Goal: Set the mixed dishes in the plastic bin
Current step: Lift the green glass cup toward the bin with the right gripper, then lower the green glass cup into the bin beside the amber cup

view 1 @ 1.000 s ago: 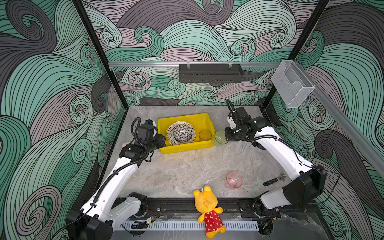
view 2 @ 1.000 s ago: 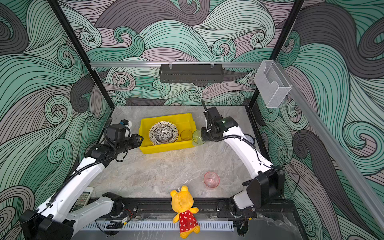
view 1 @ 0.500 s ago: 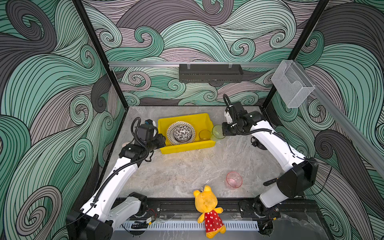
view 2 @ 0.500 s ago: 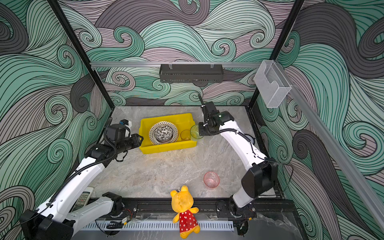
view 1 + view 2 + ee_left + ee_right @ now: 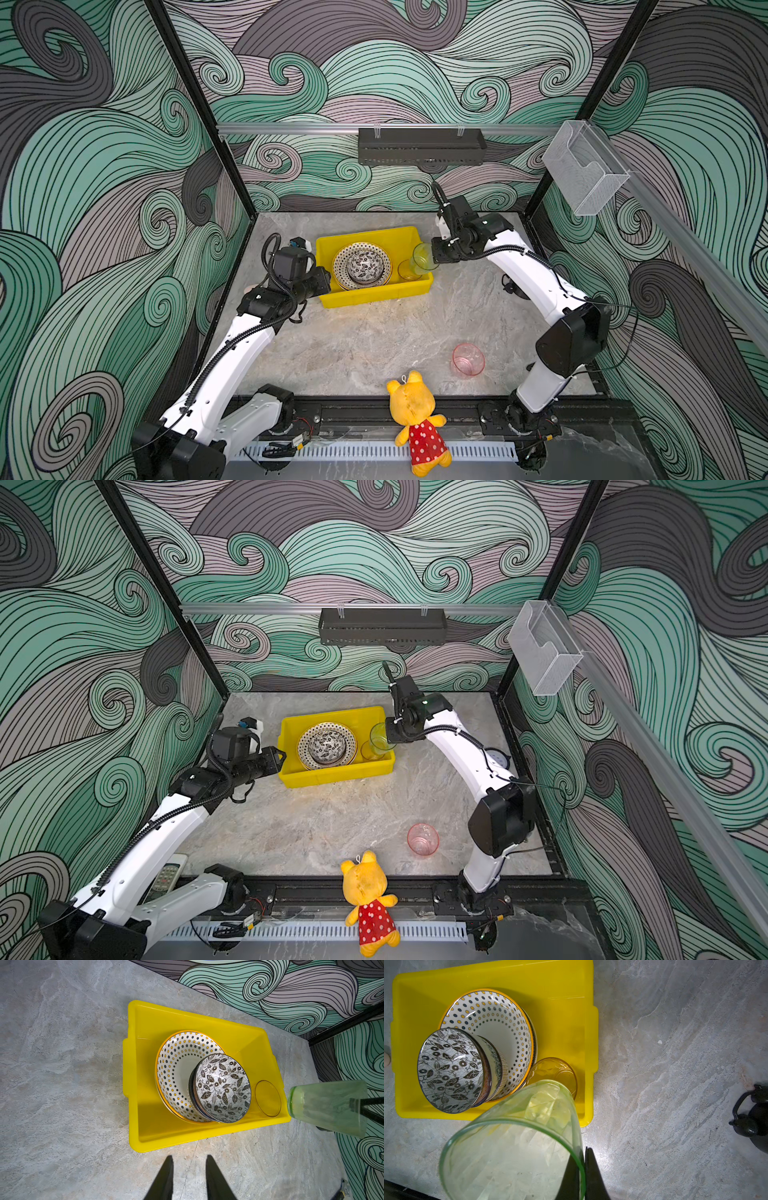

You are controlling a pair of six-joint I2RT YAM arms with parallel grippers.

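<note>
Progress looks good: dotted plate [image 5: 492, 1014], stacked bowls [image 5: 448, 1070] and amber cup [image 5: 560, 1074] lie in the yellow bin [image 5: 529, 976], our right jaws pinch the green cup [image 5: 508, 1147] at its end, our left jaws hover parted, empty, and the pink cup [image 5: 468, 360] waits on the counter [image 5: 353, 345].

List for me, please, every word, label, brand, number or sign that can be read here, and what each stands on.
None is legible.
Remote control: button markings too small to read.
Dark round object beside the right arm: too small to tell.
Yellow bin, leafy bowl, green cup: pattern or plain surface, no lettering.
</note>
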